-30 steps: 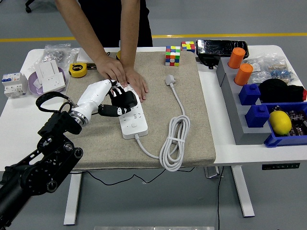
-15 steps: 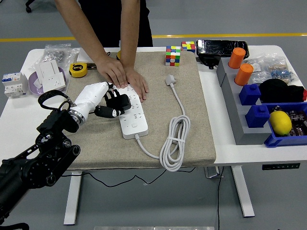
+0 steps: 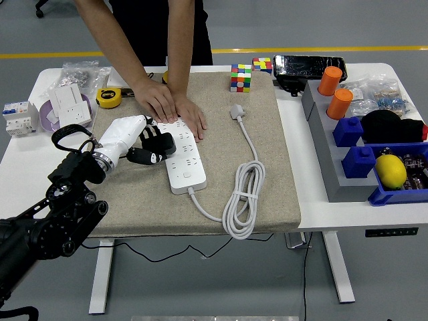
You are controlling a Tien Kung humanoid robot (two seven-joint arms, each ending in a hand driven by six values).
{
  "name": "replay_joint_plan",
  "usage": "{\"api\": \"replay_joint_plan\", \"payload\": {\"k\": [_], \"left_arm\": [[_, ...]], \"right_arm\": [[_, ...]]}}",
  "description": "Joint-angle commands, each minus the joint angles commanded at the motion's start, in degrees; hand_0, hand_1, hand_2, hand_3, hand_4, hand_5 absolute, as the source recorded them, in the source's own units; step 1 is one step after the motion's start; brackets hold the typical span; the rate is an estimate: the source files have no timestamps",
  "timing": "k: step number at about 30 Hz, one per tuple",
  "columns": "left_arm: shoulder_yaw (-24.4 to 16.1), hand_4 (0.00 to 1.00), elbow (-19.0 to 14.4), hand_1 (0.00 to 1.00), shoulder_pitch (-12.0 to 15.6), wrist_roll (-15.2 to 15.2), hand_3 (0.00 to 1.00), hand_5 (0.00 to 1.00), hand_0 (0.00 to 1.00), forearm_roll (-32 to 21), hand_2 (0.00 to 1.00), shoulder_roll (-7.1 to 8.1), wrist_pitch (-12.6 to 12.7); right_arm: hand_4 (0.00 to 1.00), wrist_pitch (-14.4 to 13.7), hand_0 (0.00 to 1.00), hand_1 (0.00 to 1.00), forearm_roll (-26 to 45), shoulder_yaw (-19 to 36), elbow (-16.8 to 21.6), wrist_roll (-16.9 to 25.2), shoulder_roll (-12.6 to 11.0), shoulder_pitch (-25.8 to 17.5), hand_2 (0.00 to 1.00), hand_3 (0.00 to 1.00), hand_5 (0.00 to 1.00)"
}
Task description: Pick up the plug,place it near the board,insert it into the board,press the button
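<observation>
A white power strip [image 3: 183, 162] lies on the tan mat [image 3: 267, 167], its white cable coiled to the right [image 3: 243, 200]. The white plug [image 3: 237, 112] lies loose on the mat beyond the coil, not in any socket. My left hand [image 3: 159, 148], white with black fingers, hovers at the strip's left edge with loosely bent fingers and holds a black plug adapter. A person at the far side presses both hands [image 3: 189, 116] flat on the strip's far end. My right arm is out of view.
Two colour cubes [image 3: 241, 77] sit at the mat's far edge. A yellow tape measure [image 3: 107, 97], white socket parts [image 3: 69, 107] and a breaker [image 3: 19, 117] lie at the left. Orange cups [image 3: 330, 80], blue bins [image 3: 394, 194] and a lemon [image 3: 391, 170] stand at the right.
My left hand has drawn back leftward off the top of the power strip to its left edge. The person's hands, the strip and the white plug have stayed put.
</observation>
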Motion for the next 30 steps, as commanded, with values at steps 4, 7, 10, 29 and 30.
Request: {"api": "replay_joint_plan", "payload": {"k": [4, 7, 10, 29, 30], "left_arm": [[0.2, 0.501, 0.1, 0.429, -0.2, 0.1, 0.377, 0.053, 0.547, 0.2, 0.308, 0.09, -0.3], [0.4, 0.500, 0.0, 0.434, -0.3, 0.1, 0.378, 0.051, 0.546, 0.1, 0.310, 0.18, -0.4], [0.5, 0.500, -0.1, 0.434, -0.4, 0.1, 0.378, 0.051, 0.546, 0.1, 0.310, 0.17, -0.3], [1.9, 0.495, 0.2, 0.439, -1.0, 0.4, 0.379, 0.044, 0.549, 0.3, 0.313, 0.78, -1.4], [2.0, 0.495, 0.2, 0.439, -1.0, 0.4, 0.379, 0.044, 0.549, 0.2, 0.313, 0.82, -1.4]], "right_arm": [[0.998, 0.0, 0.850, 0.761, 0.0, 0.1, 0.0, 0.0, 0.0, 0.0, 0.749, 0.783, 0.887], [0.998, 0.0, 0.850, 0.762, 0.1, 0.1, 0.0, 0.0, 0.0, 0.2, 0.748, 0.783, 0.886], [0.998, 0.0, 0.850, 0.762, 0.2, 0.1, 0.0, 0.0, 0.1, 0.2, 0.748, 0.783, 0.886], [0.998, -0.1, 0.850, 0.761, 0.3, 0.2, 0.0, 0.1, 0.0, 0.4, 0.748, 0.783, 0.886], [0.998, -0.1, 0.850, 0.761, 0.3, 0.3, 0.0, 0.1, 0.0, 0.4, 0.748, 0.783, 0.886]]}}
